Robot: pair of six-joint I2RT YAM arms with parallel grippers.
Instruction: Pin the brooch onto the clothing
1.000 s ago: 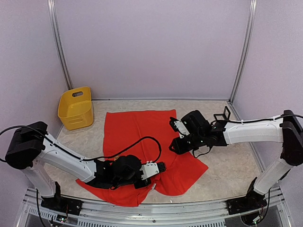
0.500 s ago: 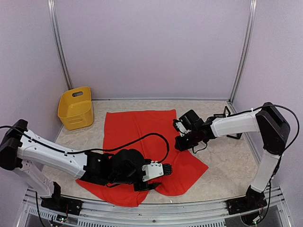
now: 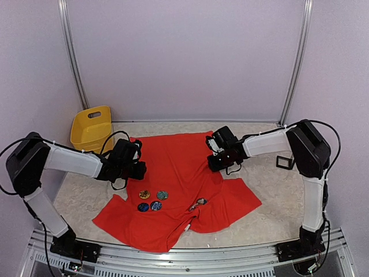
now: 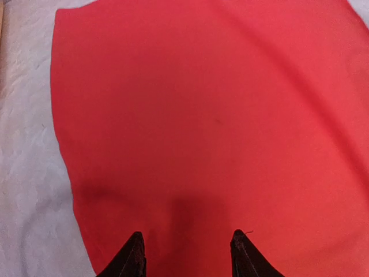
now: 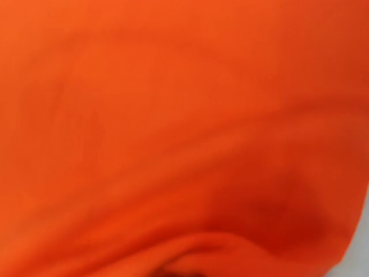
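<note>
- since a second ago the left arm has swung off the near part of the t-shirt (image 3: 179, 164) to its left edge; the right arm has folded back, and four round brooches (image 3: 162, 195) are uncovered.
- left gripper (image 3: 138, 167): fingers spread, nothing between them, hovering over red cloth just inside the shirt's left edge.
- right gripper (image 3: 214, 160): low at the shirt's right edge; its wrist view is all blurred orange, so cannot tell if it is spread or pinching cloth.
- t-shirt lies mostly flat across the middle of the table (image 3: 271, 199), running to the near edge, with folds on the right side.
- brooches sit on the shirt's near-left part; a small odd-shaped piece (image 3: 199, 203), maybe another brooch, lies toward the near middle.
- yellow bin (image 3: 92, 131) at the far left corner.
- handling guess: shirt is light, limp, will bunch and drag; pinch an edge or a raised fold. brooches are small, stiff, flat; take one by the rim.
</note>
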